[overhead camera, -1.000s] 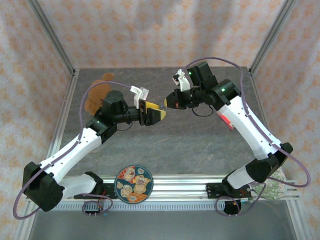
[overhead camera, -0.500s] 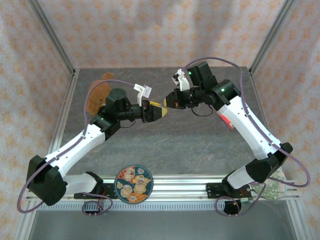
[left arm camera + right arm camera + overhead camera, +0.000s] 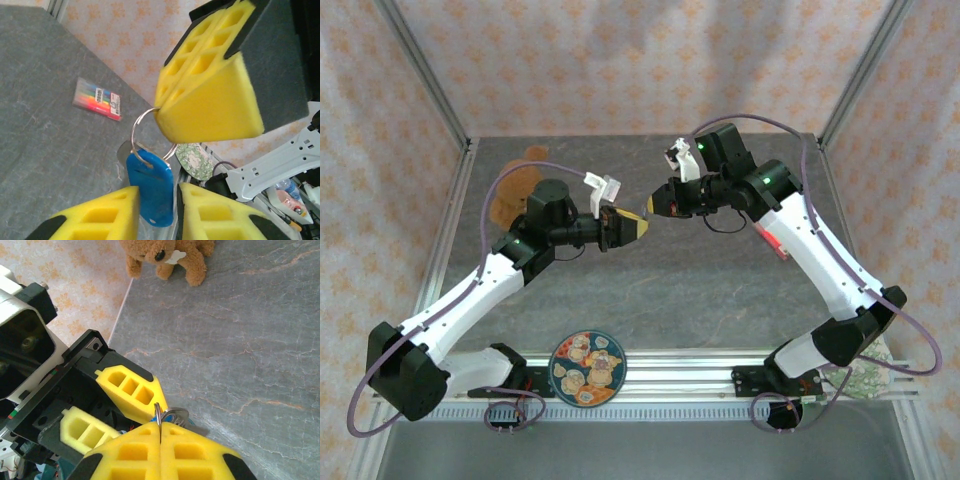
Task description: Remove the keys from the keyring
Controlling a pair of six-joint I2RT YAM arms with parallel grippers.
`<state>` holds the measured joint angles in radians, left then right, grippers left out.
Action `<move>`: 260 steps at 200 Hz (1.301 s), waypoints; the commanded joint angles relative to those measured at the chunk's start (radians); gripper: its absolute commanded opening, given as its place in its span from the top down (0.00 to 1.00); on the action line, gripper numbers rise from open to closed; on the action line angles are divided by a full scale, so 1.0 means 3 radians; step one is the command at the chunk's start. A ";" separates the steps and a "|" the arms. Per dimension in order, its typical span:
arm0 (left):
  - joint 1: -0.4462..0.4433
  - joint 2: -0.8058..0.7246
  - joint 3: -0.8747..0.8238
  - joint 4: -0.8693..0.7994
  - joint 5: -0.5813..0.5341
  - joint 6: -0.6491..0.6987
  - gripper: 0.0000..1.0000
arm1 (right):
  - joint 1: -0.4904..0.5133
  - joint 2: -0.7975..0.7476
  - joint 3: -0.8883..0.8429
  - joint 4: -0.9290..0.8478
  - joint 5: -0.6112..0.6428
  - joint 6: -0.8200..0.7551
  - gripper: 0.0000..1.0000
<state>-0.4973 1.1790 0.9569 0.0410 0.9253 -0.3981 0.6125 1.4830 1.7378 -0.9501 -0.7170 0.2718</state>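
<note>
My right gripper [image 3: 160, 432] pinches the keyring [image 3: 133, 127]; at six o'clock its blue tag [image 3: 150, 187] sits inside my left gripper [image 3: 159, 196], grip unclear.

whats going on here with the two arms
The right arm holds a keyring up over the table, jaws shut on the ring. The left arm has its jaws either side of the blue tag hanging from it; whether they grip it yet is unclear. A silvery key hangs behind the tag, still on the ring.
</note>
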 commanded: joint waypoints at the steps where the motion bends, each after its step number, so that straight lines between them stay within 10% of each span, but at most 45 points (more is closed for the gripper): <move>1: -0.0017 -0.0087 0.0082 -0.0111 -0.0037 0.0108 0.81 | 0.0014 -0.0130 -0.0016 0.0027 0.0043 -0.0012 1.00; 58: -0.0016 -0.0123 0.0101 -0.0222 -0.0174 0.0206 0.96 | 0.0014 -0.0136 -0.0015 0.0040 0.0036 -0.0003 1.00; 96: -0.0018 -0.0147 0.0063 -0.0114 -0.0262 0.0176 0.34 | 0.0014 -0.0137 -0.0004 0.0042 0.0000 -0.0006 1.00; 124: -0.0019 -0.0097 0.0084 0.0043 -0.0211 0.0096 0.25 | 0.0017 -0.0132 -0.0004 0.0058 -0.0037 0.0010 1.00; 223: -0.0077 0.0172 0.0250 0.0345 0.0031 -0.0069 0.19 | 0.0014 -0.0136 -0.0020 0.0114 -0.0146 0.0040 1.00; 260: -0.0096 0.0230 0.0258 0.0376 0.0162 -0.0135 0.37 | 0.0014 -0.0149 -0.0025 0.0114 -0.0108 0.0030 1.00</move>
<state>-0.5175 1.2427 1.0008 0.1036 0.9241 -0.4225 0.6128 1.4723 1.7378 -0.9443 -0.7414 0.2764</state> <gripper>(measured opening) 0.689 0.046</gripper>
